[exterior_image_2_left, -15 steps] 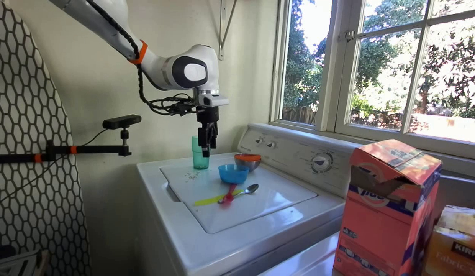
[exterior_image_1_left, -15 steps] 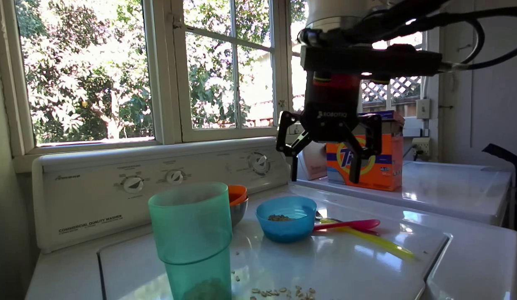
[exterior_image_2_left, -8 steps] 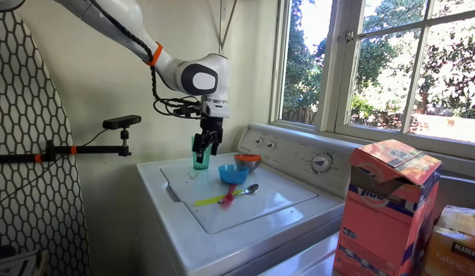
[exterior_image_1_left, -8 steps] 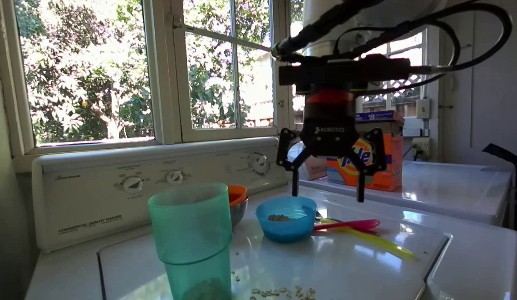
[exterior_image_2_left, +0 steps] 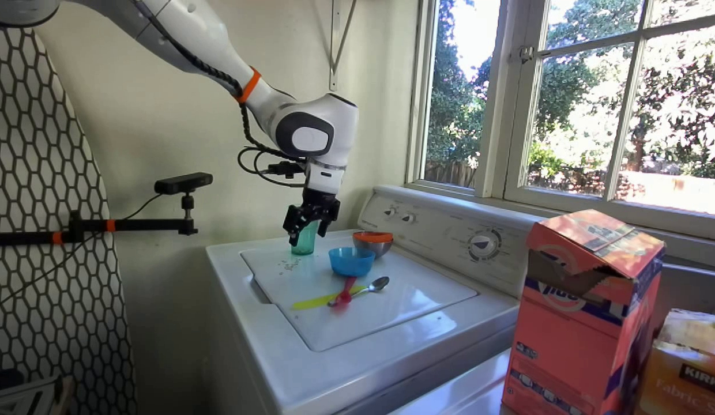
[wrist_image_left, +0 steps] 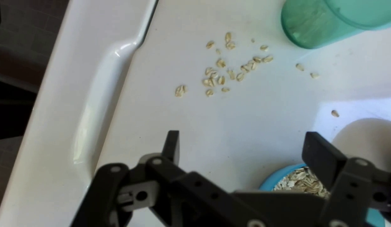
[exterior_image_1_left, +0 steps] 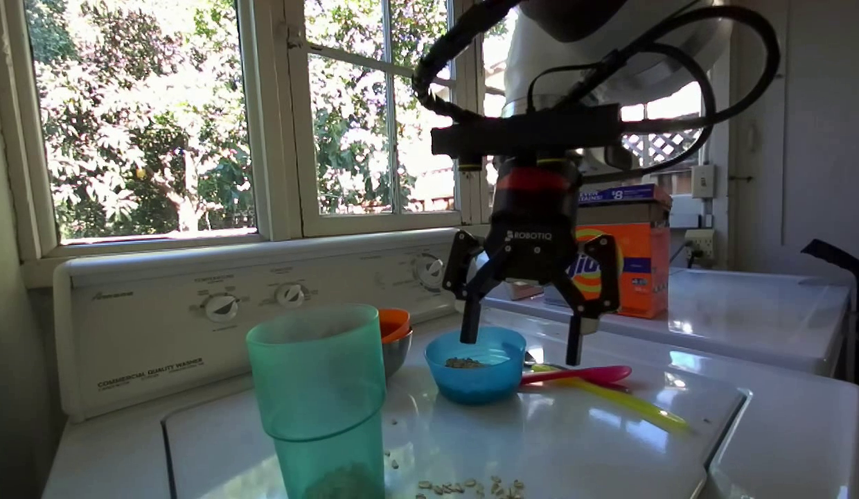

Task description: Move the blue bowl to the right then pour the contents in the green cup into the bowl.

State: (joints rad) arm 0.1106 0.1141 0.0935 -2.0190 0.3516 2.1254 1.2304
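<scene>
The blue bowl (exterior_image_1_left: 474, 384) stands upright on the white washer lid with oat flakes in it; it also shows in the other views (exterior_image_2_left: 351, 262) (wrist_image_left: 276, 177), partly hidden by a finger in the wrist view. The green cup (exterior_image_1_left: 319, 388) stands upright with oats in its bottom. It is partly behind my gripper in an exterior view (exterior_image_2_left: 303, 246) and at the top right of the wrist view (wrist_image_left: 312, 23). My gripper (exterior_image_1_left: 521, 350) is open with nothing between its fingers (wrist_image_left: 242, 137). It hangs above the lid, beside and above the bowl, apart from bowl and cup (exterior_image_2_left: 308, 237).
An orange bowl (exterior_image_2_left: 372, 237) sits in a metal bowl (exterior_image_2_left: 377, 250) near the control panel (exterior_image_2_left: 450, 225). A pink spoon (exterior_image_2_left: 343, 297), a yellow utensil (exterior_image_2_left: 311, 301) and a silver spoon (exterior_image_2_left: 379, 283) lie beside the blue bowl. Loose oats (wrist_image_left: 220, 63) lie near the cup.
My gripper has come down toward the lid and turned about its vertical axis, staying open. The bowl and the cup have not moved.
</scene>
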